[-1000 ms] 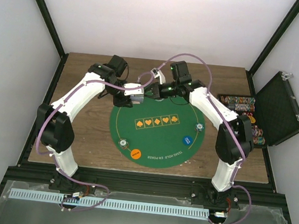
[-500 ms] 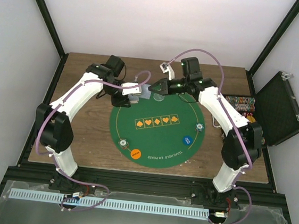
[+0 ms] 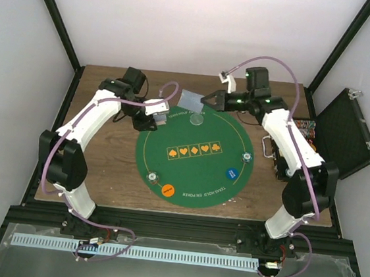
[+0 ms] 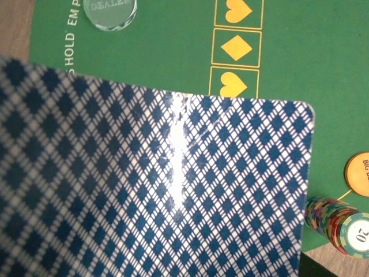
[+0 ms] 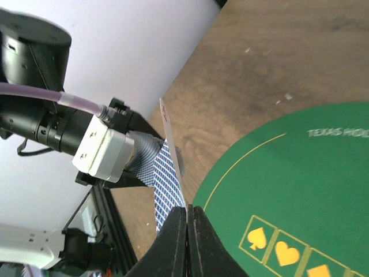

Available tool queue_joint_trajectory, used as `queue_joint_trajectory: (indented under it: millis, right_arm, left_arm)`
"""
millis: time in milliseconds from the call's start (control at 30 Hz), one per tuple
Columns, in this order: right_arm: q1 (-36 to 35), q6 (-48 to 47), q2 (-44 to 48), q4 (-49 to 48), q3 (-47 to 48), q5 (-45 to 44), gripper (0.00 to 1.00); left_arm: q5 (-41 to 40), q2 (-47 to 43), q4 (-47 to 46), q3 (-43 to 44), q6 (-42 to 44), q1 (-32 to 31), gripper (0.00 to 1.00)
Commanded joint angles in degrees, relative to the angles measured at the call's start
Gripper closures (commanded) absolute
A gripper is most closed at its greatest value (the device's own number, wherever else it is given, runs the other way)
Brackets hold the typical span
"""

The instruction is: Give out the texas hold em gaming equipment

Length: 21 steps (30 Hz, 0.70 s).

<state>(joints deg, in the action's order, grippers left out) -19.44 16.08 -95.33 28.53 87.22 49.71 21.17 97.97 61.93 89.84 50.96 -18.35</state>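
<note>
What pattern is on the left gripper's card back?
The card: blue diamond lattice, clearest in left wrist view.

Mat [image 3: 194, 179] mid-table, case [image 3: 344, 132] to its right. On the mat: dealer disc [image 3: 197, 120] at the far edge, chip stack [image 3: 152, 175] near-left, second stack [image 3: 246, 157] right. Up by the far edge, deck [image 4: 155, 184] in left gripper [image 3: 163, 115], card [image 3: 190, 99] in right gripper [image 5: 189, 210].

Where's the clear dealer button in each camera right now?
Top external: dealer button on the green mat's far edge, centre.
Left wrist: dealer button at the top edge, left of centre.
Right wrist: not in view.
Shared landmark: the row of orange suit boxes.
</note>
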Motion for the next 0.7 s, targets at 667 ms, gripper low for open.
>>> queue_joint_trajectory:
  millis: [667]
  right_arm:
    - [5.57,-10.76,12.24,15.06,-1.75,-14.14,0.99]
  left_arm:
    - [-2.05,-8.49,-1.90,-8.37,-7.96,3.74,0.54]
